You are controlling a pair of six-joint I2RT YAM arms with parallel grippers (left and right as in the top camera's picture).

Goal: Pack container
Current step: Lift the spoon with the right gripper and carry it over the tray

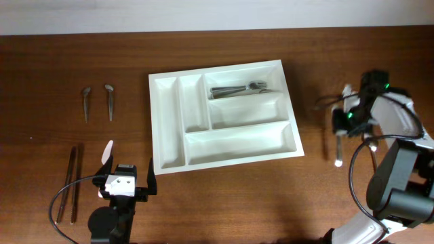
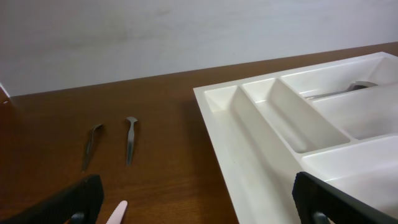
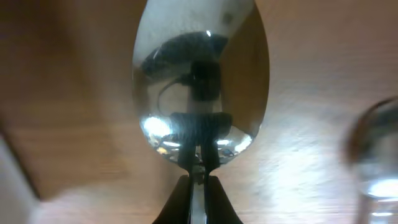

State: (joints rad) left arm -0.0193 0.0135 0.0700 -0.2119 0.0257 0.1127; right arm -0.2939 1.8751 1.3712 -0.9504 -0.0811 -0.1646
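Down at the near edge of the brown wooden worktop, the left end effector (image 1: 127, 177) sits with its jaws spread wide, nothing between them. Just to its left, toward the near left corner, two long thin dark utensils (image 1: 73, 183) lie side by side, running near to far. A small white plastic piece (image 1: 106, 152) lies just beyond the left finger, tilted.

Over by the right edge, about halfway back, the right end effector (image 3: 198, 186) is clamped tight, and it has a shiny round-bowled metal spoon (image 3: 199, 81) pinched right at the neck, where the bowl meets the handle. The bowl fills the wrist view over bare wood; it is lifted off the wood. A second shiny object (image 3: 376, 168) shows at the right of that view, too blurred to name.

Centre of the worktop: the large white rectangular plastic cutlery tray (image 1: 166, 129), turned slightly, with two narrow compartments on its left side and three long ones stacked on its right. The near and middle long compartments show only white plastic.

Further back on the left, well apart from the tray, two short grey metal utensils (image 1: 86, 103) lie almost parallel. In the tray's farthest long compartment, a bundle of metal forks (image 1: 239, 89) lies lengthwise.
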